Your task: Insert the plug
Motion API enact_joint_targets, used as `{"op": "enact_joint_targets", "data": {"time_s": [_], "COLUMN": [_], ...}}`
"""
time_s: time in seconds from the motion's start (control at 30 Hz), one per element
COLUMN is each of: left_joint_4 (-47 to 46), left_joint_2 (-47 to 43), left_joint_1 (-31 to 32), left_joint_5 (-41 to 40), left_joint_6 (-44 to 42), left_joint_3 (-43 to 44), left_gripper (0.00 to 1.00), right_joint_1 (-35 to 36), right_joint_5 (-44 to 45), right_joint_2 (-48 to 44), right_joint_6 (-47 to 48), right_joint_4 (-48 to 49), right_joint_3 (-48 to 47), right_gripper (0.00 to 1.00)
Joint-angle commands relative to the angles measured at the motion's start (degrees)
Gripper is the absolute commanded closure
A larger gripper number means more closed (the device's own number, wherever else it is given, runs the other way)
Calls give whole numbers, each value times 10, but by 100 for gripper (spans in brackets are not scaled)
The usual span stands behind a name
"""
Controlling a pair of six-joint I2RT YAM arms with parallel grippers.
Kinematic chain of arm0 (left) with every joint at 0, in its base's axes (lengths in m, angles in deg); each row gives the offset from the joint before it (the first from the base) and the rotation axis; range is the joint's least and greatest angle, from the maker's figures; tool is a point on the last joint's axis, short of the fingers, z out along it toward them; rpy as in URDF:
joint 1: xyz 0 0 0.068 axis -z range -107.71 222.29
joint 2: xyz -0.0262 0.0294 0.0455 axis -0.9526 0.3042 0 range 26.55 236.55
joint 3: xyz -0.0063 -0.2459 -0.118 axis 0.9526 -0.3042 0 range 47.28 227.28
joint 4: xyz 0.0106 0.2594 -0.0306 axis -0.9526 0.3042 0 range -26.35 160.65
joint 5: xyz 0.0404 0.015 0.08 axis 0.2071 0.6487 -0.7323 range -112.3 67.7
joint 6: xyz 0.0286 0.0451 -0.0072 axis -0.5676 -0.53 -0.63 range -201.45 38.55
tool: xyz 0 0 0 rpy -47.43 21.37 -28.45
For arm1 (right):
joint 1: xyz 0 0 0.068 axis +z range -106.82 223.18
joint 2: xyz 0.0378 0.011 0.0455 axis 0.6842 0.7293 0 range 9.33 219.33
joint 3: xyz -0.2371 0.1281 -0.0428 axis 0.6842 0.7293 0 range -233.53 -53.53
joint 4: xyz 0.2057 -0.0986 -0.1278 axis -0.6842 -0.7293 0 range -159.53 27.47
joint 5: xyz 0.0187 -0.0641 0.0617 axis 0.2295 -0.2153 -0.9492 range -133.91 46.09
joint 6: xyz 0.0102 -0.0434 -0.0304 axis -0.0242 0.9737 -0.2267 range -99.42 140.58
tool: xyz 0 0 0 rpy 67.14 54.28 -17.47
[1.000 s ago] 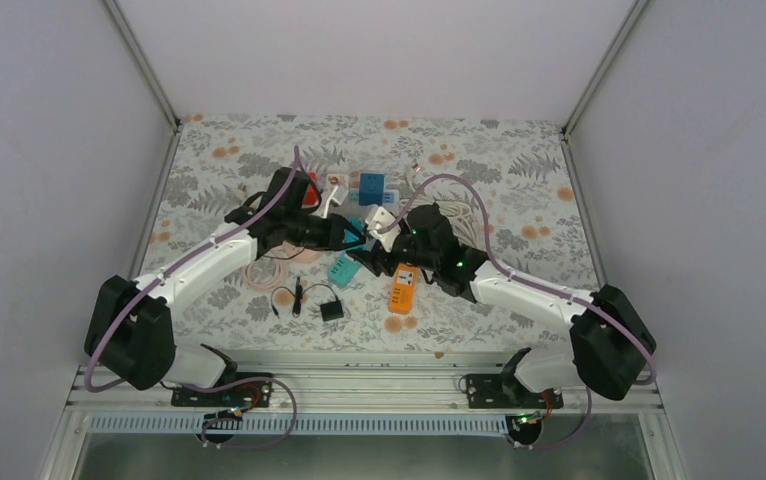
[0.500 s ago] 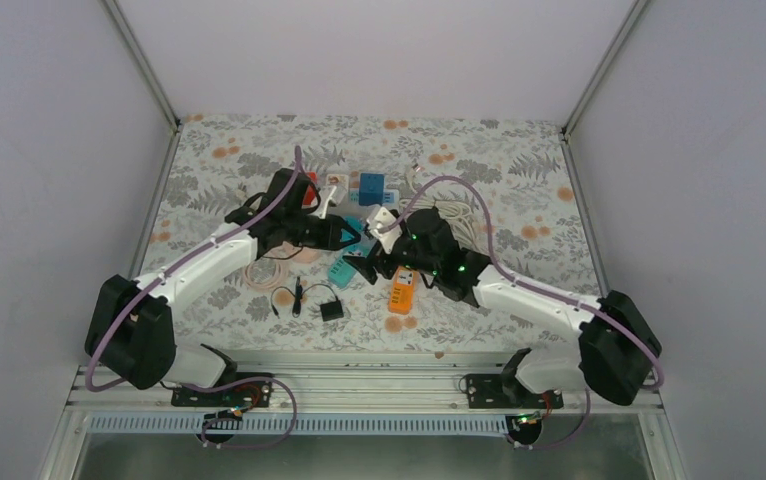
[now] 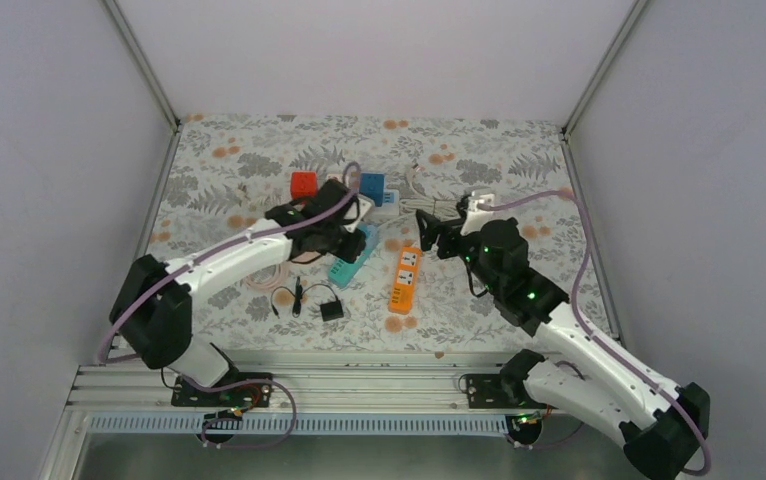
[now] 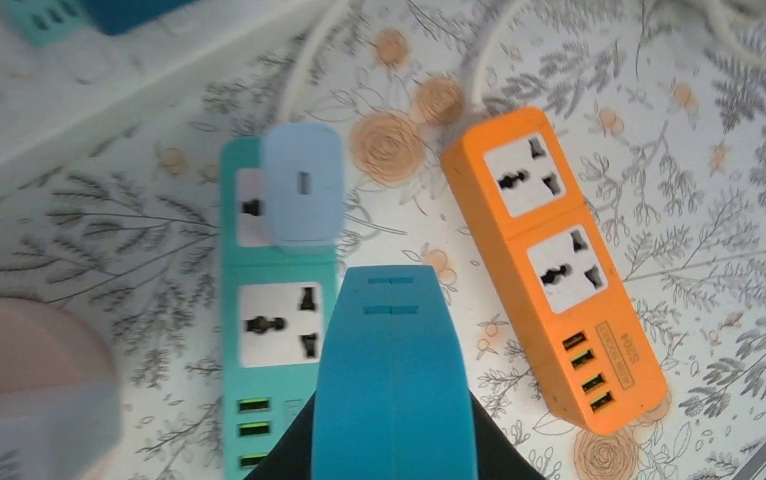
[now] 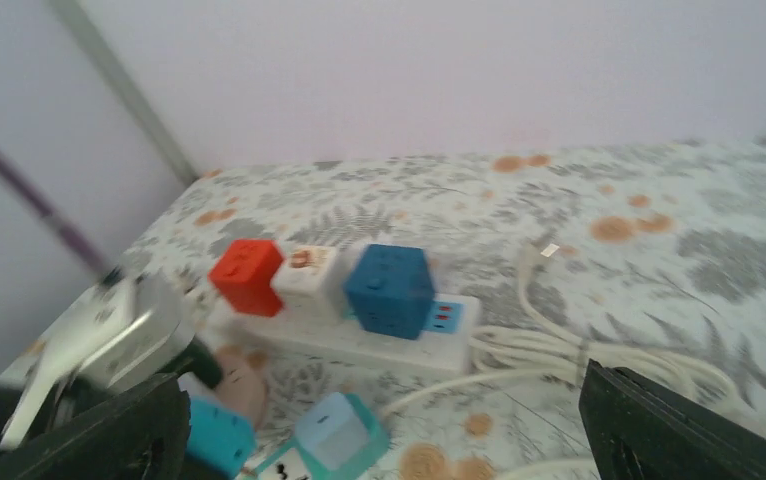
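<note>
A light blue plug [image 4: 302,185] sits seated in the end socket of the teal power strip [image 4: 277,330], which lies flat on the floral table. My left gripper [image 4: 389,275] is closed on a blue piece, hovering over the strip's second socket, just below the plug. From above it shows at the strip's far end [image 3: 347,240]. My right gripper [image 5: 379,440] is wide open and empty, raised and drawn back to the right [image 3: 431,228]. It looks out across the table.
An orange power strip [image 4: 549,260] lies just right of the teal one [image 3: 404,280]. A white strip [image 5: 359,340] at the back carries red [image 5: 247,277], white and blue [image 5: 389,285] cubes. White cable [image 5: 549,350] coils behind; black cables and an adapter [image 3: 331,310] lie near the front.
My right arm has lifted and swung back to the right, away from the teal strip. My left arm has come down over the strip, and the plug now stands in its socket.
</note>
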Motion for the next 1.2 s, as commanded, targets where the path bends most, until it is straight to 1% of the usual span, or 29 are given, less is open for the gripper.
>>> {"op": "enact_joint_targets", "data": {"time_s": [0.0, 0.1, 0.17, 0.3, 0.4, 0.53, 0.77, 0.93, 1.17], "left_joint_4": [23, 21, 25, 15, 41, 70, 106, 121, 130], "left_joint_2": [31, 53, 65, 91, 127, 179, 247, 283, 308], "left_joint_1": [51, 80, 93, 107, 121, 139, 169, 180, 181], "left_joint_5": [-82, -93, -115, -126, -162, -161, -154, -148, -177], "left_joint_6": [43, 92, 121, 169, 192, 200, 215, 227, 233], "left_joint_3": [41, 66, 88, 130, 175, 226, 297, 323, 336], "left_gripper": [98, 98, 98, 98, 98, 98, 98, 98, 98], "right_joint_1": [-10, -10, -11, -11, -12, -12, -14, -14, -15], "right_joint_5": [137, 181, 201, 223, 226, 239, 311, 333, 332], "right_joint_2": [-33, -47, -53, -58, -64, -70, -95, -120, -128], "right_joint_6": [-129, -167, -183, -204, -211, -213, -235, -237, -236], "right_joint_4": [-95, -128, -146, -169, -176, -188, -242, -248, -251], "right_joint_3": [-13, -12, -12, -13, -10, -9, -11, -1, 3], "right_gripper": [0, 0, 0, 0, 0, 0, 0, 0, 0]}}
